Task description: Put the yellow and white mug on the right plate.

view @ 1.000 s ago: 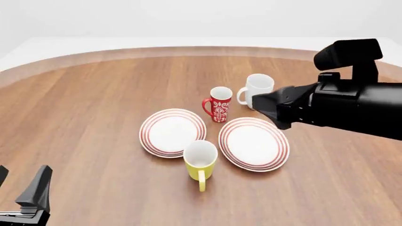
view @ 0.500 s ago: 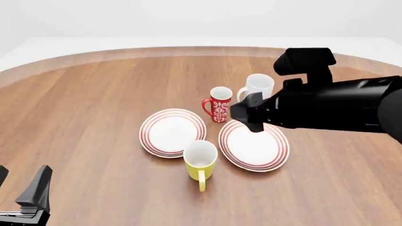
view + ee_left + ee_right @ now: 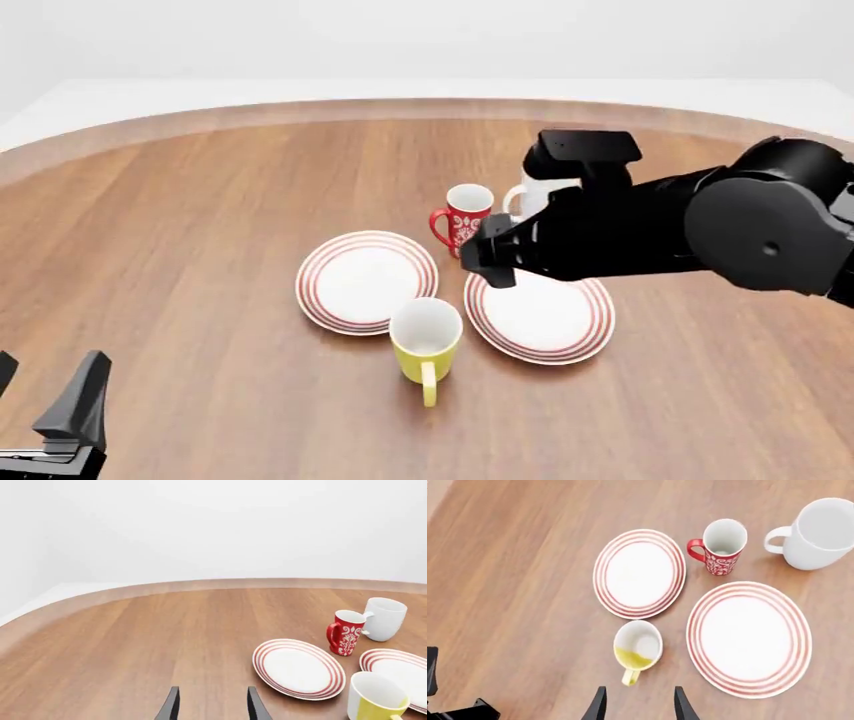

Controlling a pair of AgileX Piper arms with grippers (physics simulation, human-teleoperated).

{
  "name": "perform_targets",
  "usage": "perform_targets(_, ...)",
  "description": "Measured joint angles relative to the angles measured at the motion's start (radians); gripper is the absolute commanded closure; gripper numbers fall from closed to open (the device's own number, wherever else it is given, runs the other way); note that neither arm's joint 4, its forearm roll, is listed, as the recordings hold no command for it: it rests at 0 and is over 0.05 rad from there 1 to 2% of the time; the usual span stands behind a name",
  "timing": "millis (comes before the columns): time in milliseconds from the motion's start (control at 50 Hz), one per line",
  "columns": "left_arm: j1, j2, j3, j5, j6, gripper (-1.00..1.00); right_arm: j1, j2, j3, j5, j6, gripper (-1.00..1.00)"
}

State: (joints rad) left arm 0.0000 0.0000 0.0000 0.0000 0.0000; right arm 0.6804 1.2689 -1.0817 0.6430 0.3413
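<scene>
Nearest the camera, the left claw (image 3: 54,415) sat low at the tabletop's (image 3: 200,200) near edge, its prongs apart and empty, well clear of everything. Next out stood the yellow mug (image 3: 426,340), upright on the wood, handle at 6 o'clock, tucked between the two plates: the left plate (image 3: 366,281) at its 11 o'clock, the right plate (image 3: 541,310) at its 2 o'clock, bare. The mug seemed to touch or nearly touch the left plate's rim.

Above the right plate's far-left rim hovered the right claw (image 3: 637,705), prongs spread and gripping nothing, as the wrist view showed. Its descent looked the risky part. Coming in from 1 o'clock, a prong might strike the mug's rim and tip it onto the left plate, or shove it toward 7 o'clock. A grip on the thin wall could slip; a light mug would likely swing.

Farther out, the red mug (image 3: 467,218) and white mug (image 3: 541,190) stood just behind the right arm, which partly hid the white one. A wide swing on lifting could probably clip either and knock it across the plate.
</scene>
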Motion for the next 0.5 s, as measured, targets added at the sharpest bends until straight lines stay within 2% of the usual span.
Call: perform_targets(500,0.0,0.0,0.0,0.0,0.0,-1.0,0.043,0.154,-0.006,-0.061,0.041,-1.0)
